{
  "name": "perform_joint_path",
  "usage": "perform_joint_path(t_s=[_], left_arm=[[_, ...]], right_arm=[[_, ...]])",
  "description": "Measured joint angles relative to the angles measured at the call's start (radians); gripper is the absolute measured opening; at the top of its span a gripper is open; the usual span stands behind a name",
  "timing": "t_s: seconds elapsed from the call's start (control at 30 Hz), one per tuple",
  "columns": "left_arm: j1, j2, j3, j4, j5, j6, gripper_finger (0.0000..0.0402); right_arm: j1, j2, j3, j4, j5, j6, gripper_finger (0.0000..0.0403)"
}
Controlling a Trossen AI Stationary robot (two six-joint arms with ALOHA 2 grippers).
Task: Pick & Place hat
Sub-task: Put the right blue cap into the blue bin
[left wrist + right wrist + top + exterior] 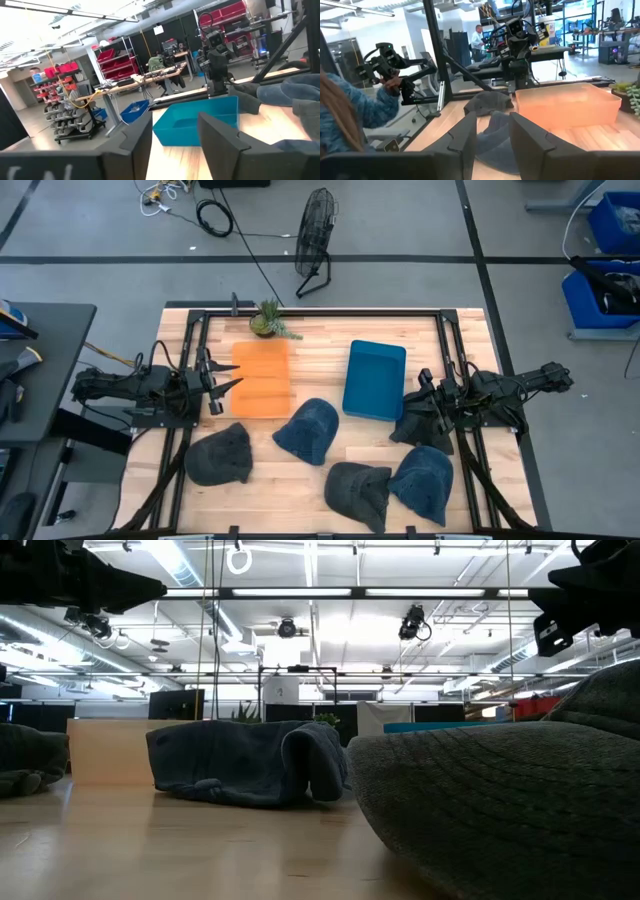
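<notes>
Five hats lie along the table's near half: a grey one [219,455] at left, a blue one [308,430] mid-table, two dark ones [358,490] and another blue one [424,481] at right. Bare wood separates some of them. The left gripper [228,384] hangs open beside the orange bin [262,377]; the right gripper [412,426], fingers parted, sits just above the dark hat near the teal bin [374,380].
</notes>
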Motion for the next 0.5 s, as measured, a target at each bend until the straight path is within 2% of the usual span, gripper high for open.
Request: perform_joint_path(t_s=[0.17, 0.4, 0.5], left_arm=[[0.000, 0.000, 0.000, 0.006, 0.000, -0.105, 0.0185], [0.000, 0.000, 0.000, 0.019, 0.000, -0.242, 0.0178], [0.000, 0.000, 0.000, 0.034, 0.000, -0.275, 0.0177]], right_arm=[[-0.001, 0.000, 0.000, 0.003, 0.039, -0.003, 0.0121], [-0.002, 0.000, 0.000, 0.051, 0.187, -0.037, 0.0121], [-0.001, 0.001, 0.024, 0.063, 0.183, -0.046, 0.0121]])
